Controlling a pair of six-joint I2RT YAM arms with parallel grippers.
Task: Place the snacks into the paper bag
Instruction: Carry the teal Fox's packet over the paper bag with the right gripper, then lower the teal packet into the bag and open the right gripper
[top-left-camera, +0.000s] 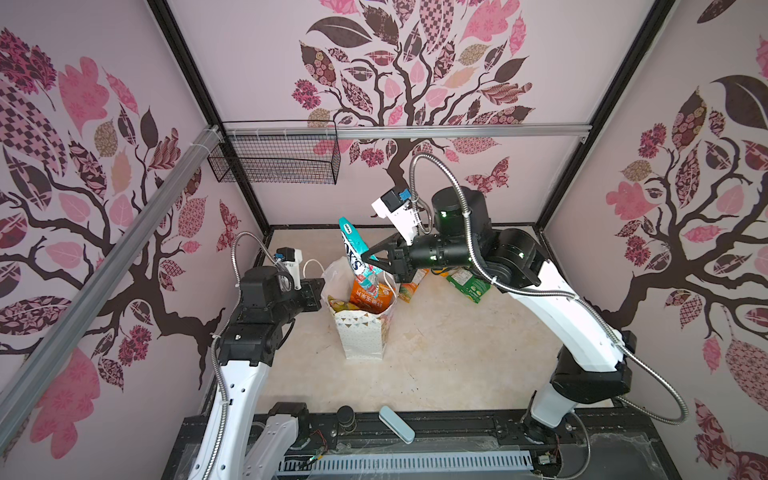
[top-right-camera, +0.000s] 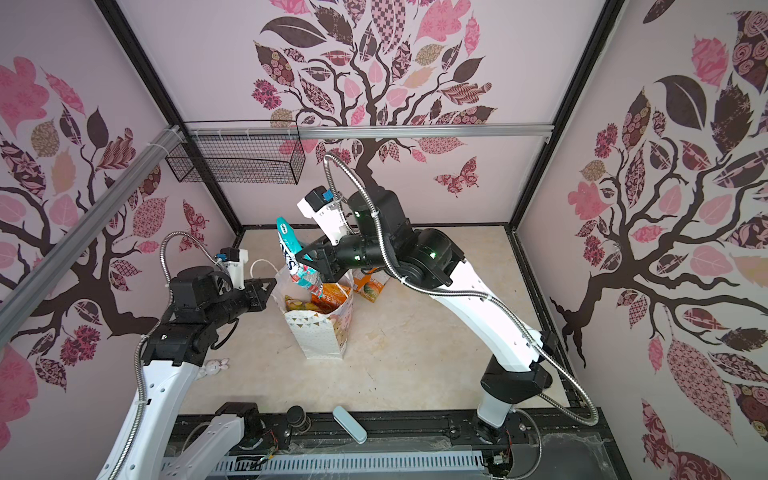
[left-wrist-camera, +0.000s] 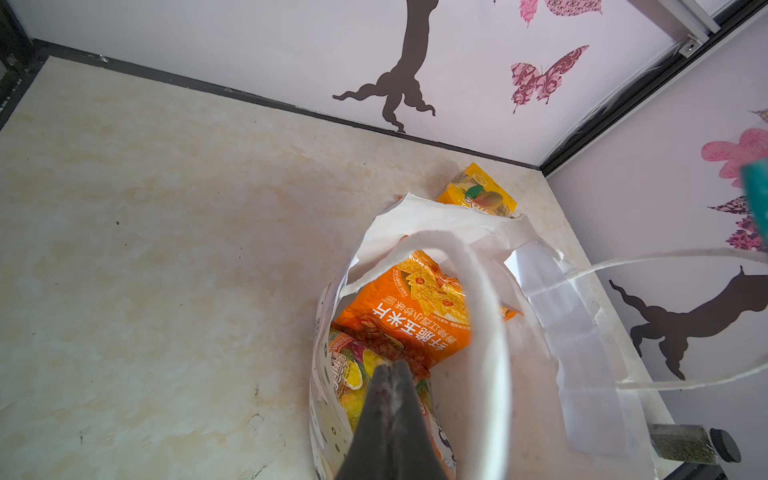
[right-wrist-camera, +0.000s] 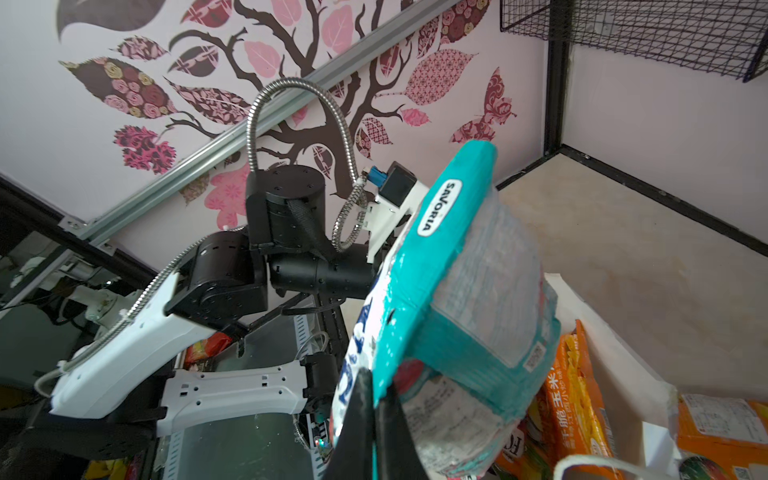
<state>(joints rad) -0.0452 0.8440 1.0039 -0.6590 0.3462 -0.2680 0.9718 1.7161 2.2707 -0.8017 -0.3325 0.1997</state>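
I had the right tool (top-left-camera: 366, 261) clenched on the teal packet (top-left-camera: 352, 243), gripping it low down. Its long body stood up above the mouth of the paper bag (top-left-camera: 360, 334) and its lower end pointed into the opening. Held that way, I judged, it would slide in end-first rather than bridge the rim. Whether that lower end touched the snacks inside, I could not tell.

The left tool (left-wrist-camera: 388, 365) was clenched too, parked at the bag's rim beside the cord handle (left-wrist-camera: 478, 299). I took that as bracing the bag upright with its mouth open, though I could not tell whether paper was caught between the jaws.

The bag stood upright near the middle of the desk (top-left-camera: 457, 357), its rim crumpled and spread wide. Inside, an orange packet (left-wrist-camera: 409, 309) leaned against a yellow packet (left-wrist-camera: 353, 372).

The teal packet looked glossy and crinkled. It was teal along its edges with a clear panel on one face, a white oval SAVORIA label near the top and large blue lettering on the white face.

Behind the bag, a loose orange packet (top-left-camera: 409, 291) and a green packet (top-left-camera: 469, 286) lay on the desk, not yet bagged.
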